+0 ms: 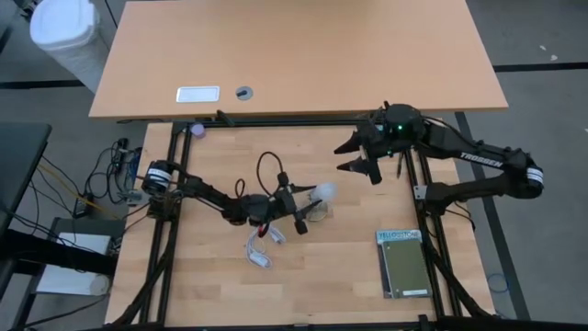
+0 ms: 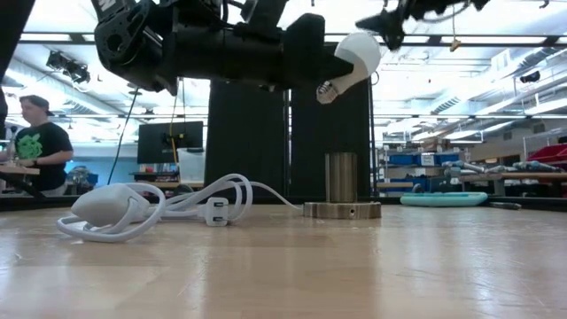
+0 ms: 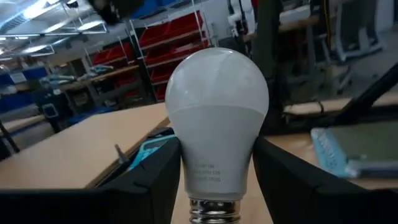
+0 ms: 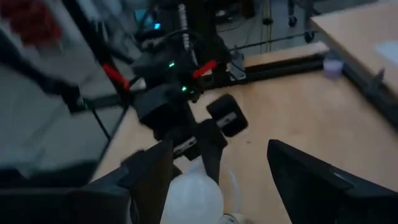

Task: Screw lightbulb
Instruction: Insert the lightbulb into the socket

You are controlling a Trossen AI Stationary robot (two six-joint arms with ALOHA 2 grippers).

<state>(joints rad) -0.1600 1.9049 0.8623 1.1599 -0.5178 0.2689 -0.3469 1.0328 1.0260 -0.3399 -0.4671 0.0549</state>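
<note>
Holding the lightbulb (image 1: 323, 192) up off the surface (image 1: 349, 267), your left claw (image 1: 303, 204) is clamped on its neck, a dark finger (image 3: 143, 186) on either side just above the screw base. In the low view the bulb (image 2: 354, 55) hangs tilted, base pointing down toward the round metal socket (image 2: 342, 190) below it. A coiled white cable (image 2: 151, 208) lies beside the socket. Your right claw (image 1: 363, 154) is moving near the far edge, well apart from the bulb, its fingers spread and empty. A calculator (image 1: 402, 262) lies near the right side.
</note>
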